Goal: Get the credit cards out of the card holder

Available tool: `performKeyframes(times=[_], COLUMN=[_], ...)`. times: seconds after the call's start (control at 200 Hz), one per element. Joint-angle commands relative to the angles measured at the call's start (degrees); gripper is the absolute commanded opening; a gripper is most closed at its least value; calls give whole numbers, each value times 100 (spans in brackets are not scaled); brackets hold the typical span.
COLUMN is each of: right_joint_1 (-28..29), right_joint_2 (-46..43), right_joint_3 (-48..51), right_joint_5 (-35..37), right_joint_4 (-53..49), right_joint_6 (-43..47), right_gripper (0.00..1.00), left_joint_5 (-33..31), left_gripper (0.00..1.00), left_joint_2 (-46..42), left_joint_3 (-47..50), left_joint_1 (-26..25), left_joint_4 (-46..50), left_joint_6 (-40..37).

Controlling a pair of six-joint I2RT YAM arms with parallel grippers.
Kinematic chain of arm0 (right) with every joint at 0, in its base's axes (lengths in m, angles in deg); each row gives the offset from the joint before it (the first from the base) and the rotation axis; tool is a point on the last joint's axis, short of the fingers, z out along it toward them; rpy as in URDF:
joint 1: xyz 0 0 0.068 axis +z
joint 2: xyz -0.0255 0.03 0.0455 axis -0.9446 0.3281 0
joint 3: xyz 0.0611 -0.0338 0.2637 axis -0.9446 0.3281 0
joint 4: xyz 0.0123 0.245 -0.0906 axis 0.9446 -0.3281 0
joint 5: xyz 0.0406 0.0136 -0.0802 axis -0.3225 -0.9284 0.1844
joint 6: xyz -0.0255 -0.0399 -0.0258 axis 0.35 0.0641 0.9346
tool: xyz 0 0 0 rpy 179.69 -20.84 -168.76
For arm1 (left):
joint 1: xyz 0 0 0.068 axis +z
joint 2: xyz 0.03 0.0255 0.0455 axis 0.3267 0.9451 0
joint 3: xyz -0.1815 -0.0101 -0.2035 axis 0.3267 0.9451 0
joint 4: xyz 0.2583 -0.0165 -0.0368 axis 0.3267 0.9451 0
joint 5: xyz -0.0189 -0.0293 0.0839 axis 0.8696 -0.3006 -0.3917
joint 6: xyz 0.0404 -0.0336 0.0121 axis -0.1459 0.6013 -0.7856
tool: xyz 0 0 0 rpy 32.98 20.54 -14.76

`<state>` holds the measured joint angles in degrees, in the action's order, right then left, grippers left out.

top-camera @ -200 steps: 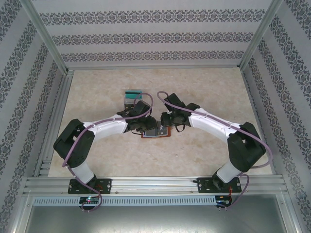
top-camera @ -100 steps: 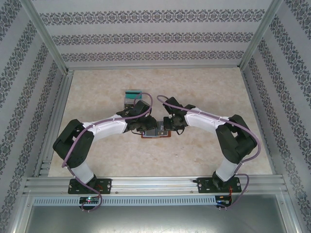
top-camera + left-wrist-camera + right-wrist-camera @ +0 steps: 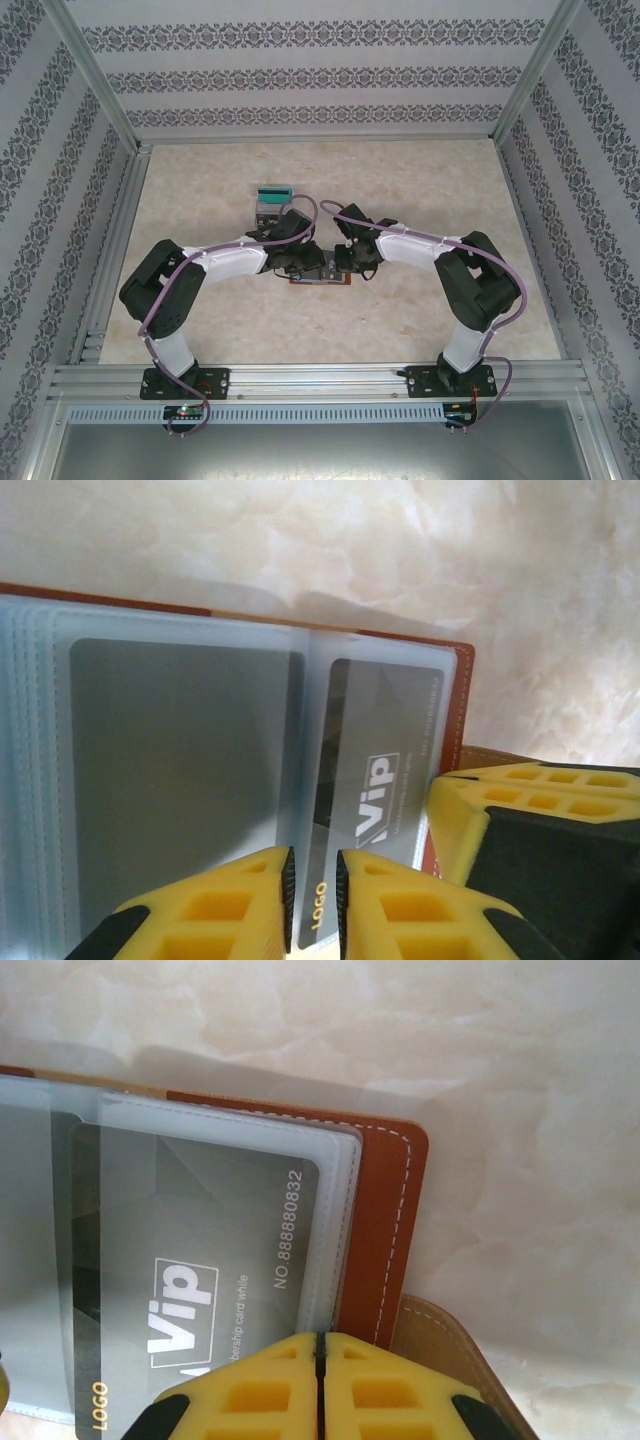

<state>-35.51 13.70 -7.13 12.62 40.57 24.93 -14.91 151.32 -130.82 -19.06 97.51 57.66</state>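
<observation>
Card holder [image 3: 322, 276] lies open and flat about mid-desk, long axis running left-right, both arms down on it. Clear box [image 3: 272, 203] with a teal card sits just behind it, toward the far edge of the desk [image 3: 420, 180]. Left gripper [image 3: 315, 880] is over the near short end of the grey card [image 3: 375, 750], jaws drawn in to a thin slit; can't tell if they're pinching card or sleeve. Right gripper [image 3: 318, 1355] is clenched, jaws pressed flush, tips at the holder's brown stitched edge [image 3: 385, 1210], just beside the card; nothing visibly held. The card's long axis points straight at both wrists. It sits in the right-hand clear sleeve. The left arm looks best placed to pull, the right to pin. Card reads "VIP", "LOGO", "NO.888880832"; the small print isn't fully legible.
</observation>
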Motion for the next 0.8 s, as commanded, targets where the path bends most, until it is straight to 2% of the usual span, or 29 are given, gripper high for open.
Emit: performKeyframes(times=[0.0, 0.41, 0.794], right_joint_1=[-79, -98, -145], right_joint_2=[57, 57, 79], right_joint_3=[81, 135, 218], right_joint_5=[-39, -126, -241], right_joint_4=[33, 90, 187], right_joint_6=[-19, 8, -1], right_gripper=[9, 9, 10], left_joint_5=[-12, 413, 624], left_gripper=[21, 20, 20], left_joint_2=[96, 227, 313], left_joint_3=[50, 426, 558], left_joint_1=[34, 108, 139], left_joint_4=[-141, -1033, -1396], left_joint_6=[68, 347, 453])
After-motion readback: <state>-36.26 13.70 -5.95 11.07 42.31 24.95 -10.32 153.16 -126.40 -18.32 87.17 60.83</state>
